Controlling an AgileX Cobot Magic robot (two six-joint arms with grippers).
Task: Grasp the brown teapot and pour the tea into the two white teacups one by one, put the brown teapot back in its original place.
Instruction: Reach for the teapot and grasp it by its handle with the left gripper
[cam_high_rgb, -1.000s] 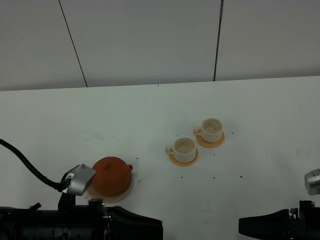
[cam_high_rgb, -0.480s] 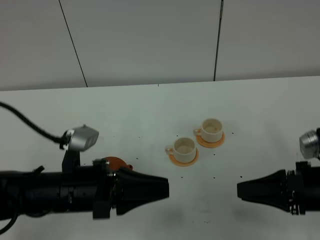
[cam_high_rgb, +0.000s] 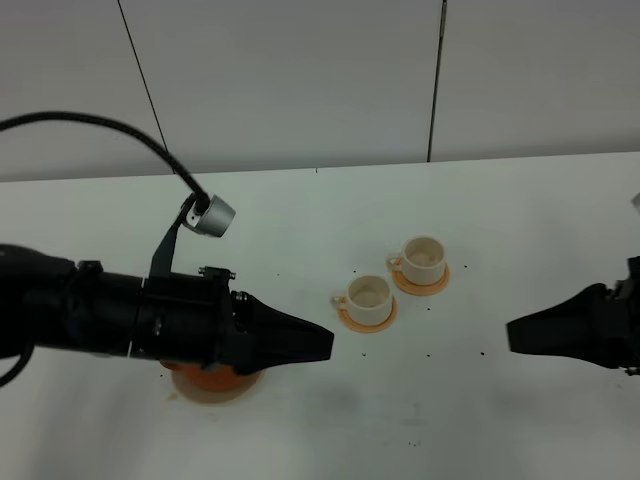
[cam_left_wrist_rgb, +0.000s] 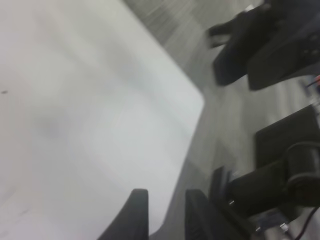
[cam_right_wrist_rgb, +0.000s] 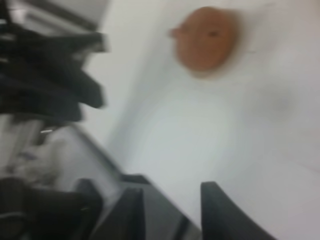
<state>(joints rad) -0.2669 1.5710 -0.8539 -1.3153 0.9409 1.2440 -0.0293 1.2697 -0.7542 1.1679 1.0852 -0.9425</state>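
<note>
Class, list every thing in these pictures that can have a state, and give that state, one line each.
brown teapot, standing upright, not held
near teacup, upright, no tea seen inside
far teacup, upright, no tea seen inside
left fingers, slightly apart, holding nothing
right fingers, apart, holding nothing

Light: even and soft from overhead, white table (cam_high_rgb: 300, 210) bright with a slight green cast
Shadows: faint, pale grey smudges on the table
High view: fairly sharp, a little grainy
Left wrist view: motion-smeared, table edge soft
Right wrist view: heavily blurred, brown teapot (cam_right_wrist_rgb: 205, 37) a fuzzy orange blob
</note>
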